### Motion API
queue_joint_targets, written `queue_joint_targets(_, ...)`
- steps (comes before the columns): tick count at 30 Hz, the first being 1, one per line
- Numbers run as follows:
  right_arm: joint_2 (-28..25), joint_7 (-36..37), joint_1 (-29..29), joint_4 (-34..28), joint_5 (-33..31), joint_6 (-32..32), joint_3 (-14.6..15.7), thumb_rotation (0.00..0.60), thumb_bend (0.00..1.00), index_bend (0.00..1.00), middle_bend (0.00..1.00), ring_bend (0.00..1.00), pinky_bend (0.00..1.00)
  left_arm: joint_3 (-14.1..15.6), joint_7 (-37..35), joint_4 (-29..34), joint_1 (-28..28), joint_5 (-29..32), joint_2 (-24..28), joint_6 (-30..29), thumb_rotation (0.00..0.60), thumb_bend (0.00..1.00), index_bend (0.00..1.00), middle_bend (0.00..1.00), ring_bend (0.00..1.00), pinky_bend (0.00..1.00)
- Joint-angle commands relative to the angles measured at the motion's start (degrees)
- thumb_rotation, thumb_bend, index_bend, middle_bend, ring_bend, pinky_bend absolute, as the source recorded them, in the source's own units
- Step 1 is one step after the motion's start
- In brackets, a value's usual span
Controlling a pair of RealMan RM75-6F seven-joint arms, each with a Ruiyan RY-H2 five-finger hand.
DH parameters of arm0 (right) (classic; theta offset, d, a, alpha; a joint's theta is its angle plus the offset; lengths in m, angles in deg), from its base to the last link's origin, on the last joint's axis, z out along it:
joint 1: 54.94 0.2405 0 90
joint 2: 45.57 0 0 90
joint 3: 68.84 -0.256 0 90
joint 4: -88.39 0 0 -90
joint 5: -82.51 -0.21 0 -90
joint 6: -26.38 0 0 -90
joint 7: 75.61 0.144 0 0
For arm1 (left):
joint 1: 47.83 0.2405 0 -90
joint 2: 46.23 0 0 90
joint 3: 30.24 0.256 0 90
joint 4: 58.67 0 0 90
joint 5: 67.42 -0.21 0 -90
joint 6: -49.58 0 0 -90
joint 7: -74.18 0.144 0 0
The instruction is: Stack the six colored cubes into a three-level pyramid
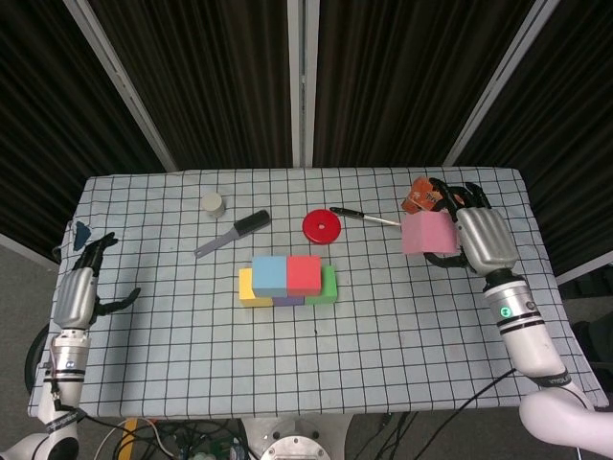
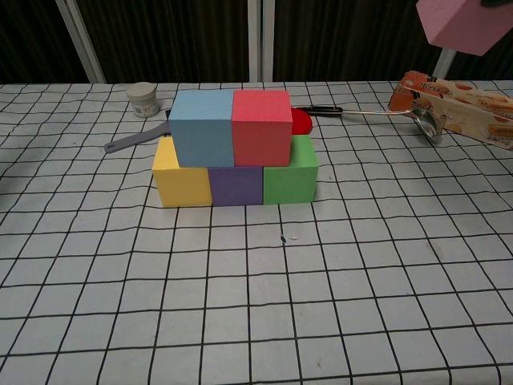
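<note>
Pink foam, the last cube, is held off the bench in the right robot hand, whose fingers clamp its far side; in the chest view the pink cube hangs high at the two o'clock corner, well apart from the stack. The stack sits mid-bench: the yellow cube, purple cube and green cube form the base, with the blue cube and red cube on top, touching each other. To finish well, I judge the pink cube should travel toward nine o'clock, come level, settle straddling the blue–red seam, and be released gently so the second tier does not slide. The left robot hand hovers over the bench's nine o'clock edge, fingers apart, holding nothing.
</note>
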Motion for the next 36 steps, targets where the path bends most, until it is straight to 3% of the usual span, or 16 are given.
queue_joint_targets(1,-0.8,-5.4,5.8,-3.9,-7.0,1.5,-2.4,0.600,0.21,0.00,0.56,0.11,0.00,0.0,-0.4,0.1,0.2,0.2,0.2,0.1,0.600,0.16,0.07,0.13,0.07,0.18)
queue_joint_targets(14,6.9,-20.3,20.8,-8.9,-25.8,-3.3,-1.7,0.600,0.21,0.00,0.56,0.12,0.00,-0.7,-3.0,0.0,0.7,1.9,1.2,1.4,0.600,0.16,0.07,0.13,0.07,0.18)
queue_joint_targets(25,13.0,-30.5,36.1,-9.2,-49.6,-11.7,-5.6,0.600,0.21,0.00,0.55,0.12,0.00,-0.8,-4.9,0.3,1.1,2.3,1.9,2.1,0.600,0.16,0.07,0.13,0.07,0.18)
queue_joint_targets(36,20.9,-37.7,47.8,-6.2,-61.1,-23.7,-9.7,0.600,0.21,0.00,0.55,0.13,0.00,-0.5,-8.5,0.1,2.0,1.6,3.1,2.3,0.600,0.16,0.07,0.13,0.07,0.18)
